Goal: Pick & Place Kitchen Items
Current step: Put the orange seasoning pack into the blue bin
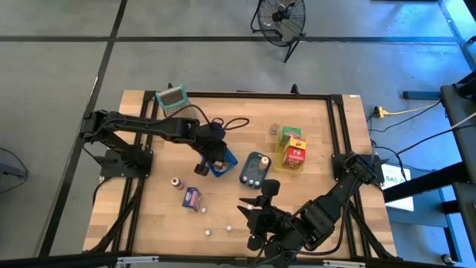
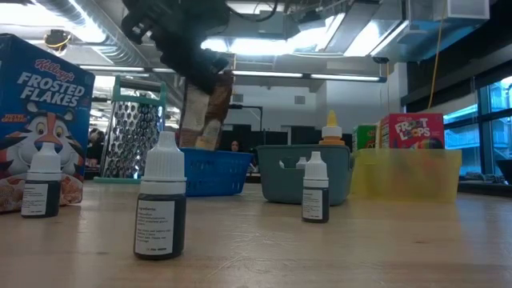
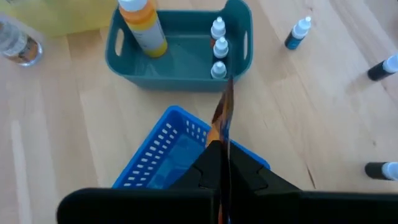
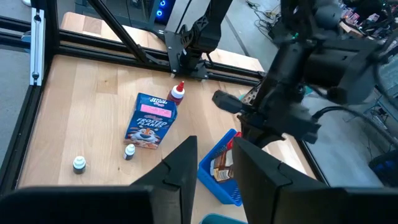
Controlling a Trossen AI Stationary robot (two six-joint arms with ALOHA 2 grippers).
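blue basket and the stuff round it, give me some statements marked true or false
1. The left gripper is shut on a thin brown packet above the blue basket. True.
2. The teal bin is empty. False: it holds an orange-capped bottle and small white-capped bottles.
3. The Frosted Flakes box lies in the blue basket. False: it lies on the table.
4. The right gripper holds nothing. True.
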